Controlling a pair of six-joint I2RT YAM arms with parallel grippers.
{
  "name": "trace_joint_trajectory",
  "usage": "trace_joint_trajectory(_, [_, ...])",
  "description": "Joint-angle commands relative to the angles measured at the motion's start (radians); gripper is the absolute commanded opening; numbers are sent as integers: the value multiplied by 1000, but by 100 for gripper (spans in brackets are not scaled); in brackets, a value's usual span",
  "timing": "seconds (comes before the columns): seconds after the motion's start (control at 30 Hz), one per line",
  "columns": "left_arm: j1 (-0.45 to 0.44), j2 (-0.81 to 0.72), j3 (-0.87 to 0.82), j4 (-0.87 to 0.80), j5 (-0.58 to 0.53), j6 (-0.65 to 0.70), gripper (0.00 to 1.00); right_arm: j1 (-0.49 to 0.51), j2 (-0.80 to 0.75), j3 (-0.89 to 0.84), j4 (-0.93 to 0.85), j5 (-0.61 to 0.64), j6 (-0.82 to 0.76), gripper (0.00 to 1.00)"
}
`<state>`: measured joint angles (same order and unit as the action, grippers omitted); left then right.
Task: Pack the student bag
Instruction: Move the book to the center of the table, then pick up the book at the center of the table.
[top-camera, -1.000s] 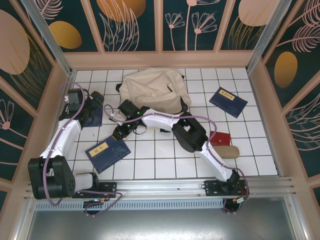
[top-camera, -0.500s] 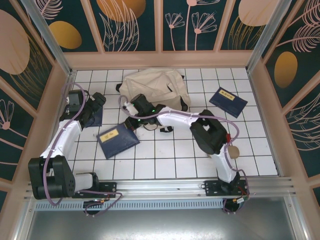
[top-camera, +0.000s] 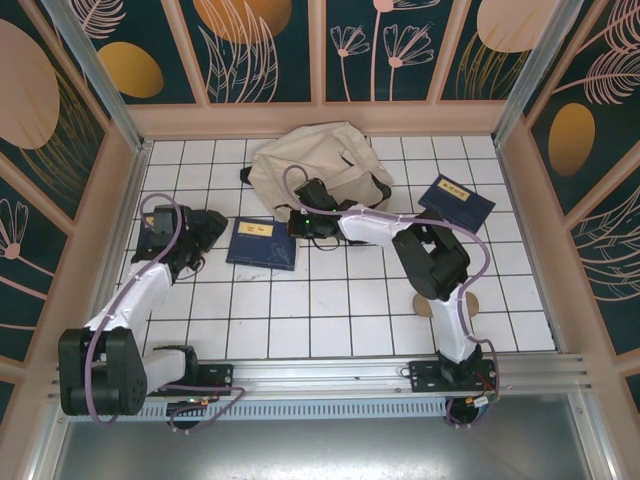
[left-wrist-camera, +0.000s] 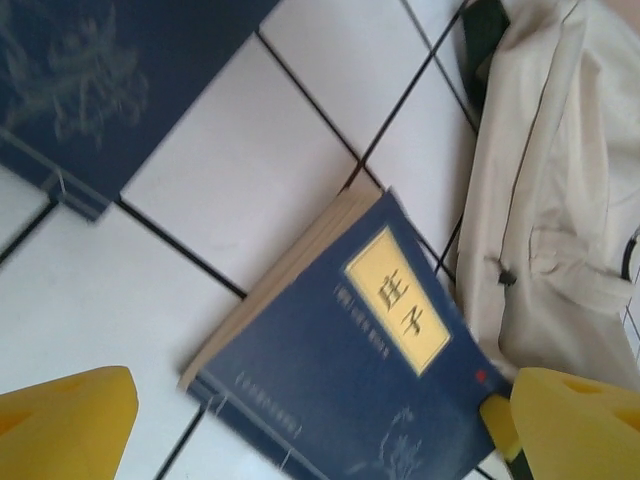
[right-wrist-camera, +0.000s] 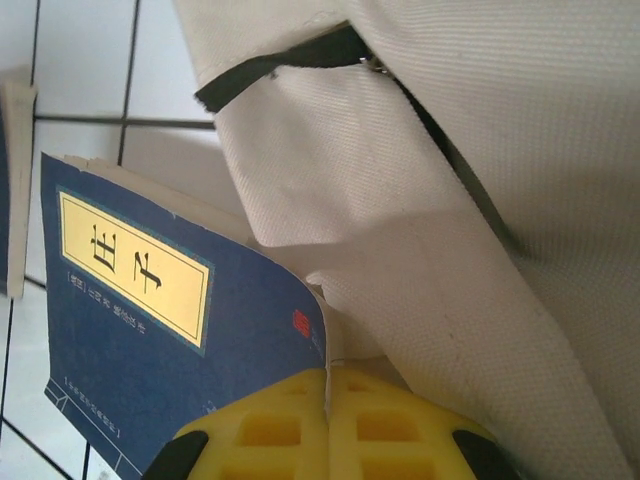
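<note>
The student bag (top-camera: 318, 160), beige fabric with dark straps, lies at the back middle of the tiled floor. My right gripper (top-camera: 302, 222) is just in front of it, shut on the edge of a navy book (top-camera: 262, 243) with a yellow label. In the right wrist view the yellow fingers (right-wrist-camera: 290, 425) pinch the book (right-wrist-camera: 170, 330) where its corner touches the bag's fabric (right-wrist-camera: 450, 200). My left gripper (top-camera: 207, 224) hangs open to the left of that book; its fingertips (left-wrist-camera: 65, 420) straddle the book (left-wrist-camera: 350, 380), apart from it, with the bag (left-wrist-camera: 560, 200) behind.
A second navy book (top-camera: 158, 236) lies under the left arm, also seen as dark cover (left-wrist-camera: 100, 70). A third navy book (top-camera: 455, 203) lies at the right. A tan object (top-camera: 438, 305) peeks out beside the right arm. Wooden walls close in the floor on three sides.
My right gripper has dragged the navy book from the front left back and to the right, up to the bag. The left arm swung toward the book. The bag bulged and shifted slightly.
</note>
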<state>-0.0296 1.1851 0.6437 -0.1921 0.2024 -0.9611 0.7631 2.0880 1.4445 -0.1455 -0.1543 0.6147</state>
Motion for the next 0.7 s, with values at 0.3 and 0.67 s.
trace_joint_trajectory(0.3, [-156,94,-136,250,56,-194,81,-43,80,11,-47,-40,99,0])
trace_joint_trajectory(0.67, [-162,217,-119,316,55,-209,69,-68,89,-5,-41,-82,118,0])
